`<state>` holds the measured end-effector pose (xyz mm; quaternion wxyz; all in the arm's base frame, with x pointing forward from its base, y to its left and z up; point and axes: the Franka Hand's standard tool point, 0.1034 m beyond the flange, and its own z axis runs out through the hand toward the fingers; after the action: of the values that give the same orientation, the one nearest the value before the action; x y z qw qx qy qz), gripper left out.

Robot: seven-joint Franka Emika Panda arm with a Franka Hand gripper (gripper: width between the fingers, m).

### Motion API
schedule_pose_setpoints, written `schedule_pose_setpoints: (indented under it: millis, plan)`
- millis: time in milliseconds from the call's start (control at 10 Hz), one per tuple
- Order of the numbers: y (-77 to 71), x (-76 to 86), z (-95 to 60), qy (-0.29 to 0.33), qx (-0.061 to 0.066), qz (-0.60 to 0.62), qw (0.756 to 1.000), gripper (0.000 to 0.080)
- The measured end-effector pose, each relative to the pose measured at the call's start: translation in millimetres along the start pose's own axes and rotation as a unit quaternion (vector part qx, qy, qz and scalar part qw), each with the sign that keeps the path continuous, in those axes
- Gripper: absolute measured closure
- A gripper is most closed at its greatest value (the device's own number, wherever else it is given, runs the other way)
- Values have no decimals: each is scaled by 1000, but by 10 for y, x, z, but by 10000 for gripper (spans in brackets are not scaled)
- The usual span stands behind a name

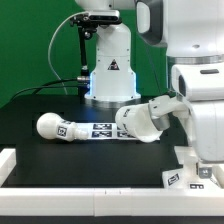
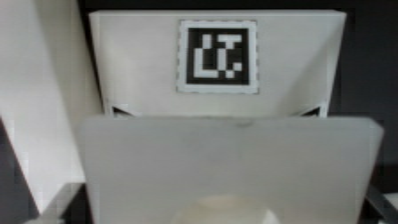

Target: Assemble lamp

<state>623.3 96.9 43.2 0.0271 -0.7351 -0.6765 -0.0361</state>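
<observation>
Bulb (image 1: 52, 127) and shade (image 1: 140, 120) were shown lying mid-frame. The tagged base (image 1: 186, 176) was located lower right, under the gripper (image 1: 197, 155); the jaws were partly open.

Counted on my desk (image 1: 60, 155): three white lamp parts in all. That is one round bulb (image 1: 42, 127), one cone shade (image 1: 140, 120) and one blocky base (image 1: 185, 170). One marker board (image 1: 97, 130) is with them. It shows perhaps four printed squares, though the shade hides part of it, so that count is unsure. The bulb's neck shows two tags (image 1: 63, 130). The base shows three in the exterior view and one in my wrist view. Two arms (image 1: 200, 95), one mine.
</observation>
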Motion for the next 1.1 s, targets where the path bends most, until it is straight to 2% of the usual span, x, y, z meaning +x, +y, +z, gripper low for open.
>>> schedule_pose_setpoints:
  millis: [400,600,900,1100]
  plan:
    - [-2,4,3,1,-1,-2,1000,269]
    - [-2,2,4,1,-1,-2,1000,114]
    - [2,-18,-36,-1,-1,0,1000,103]
    - [-18,-187,-443,-11,-14,7,1000,101]
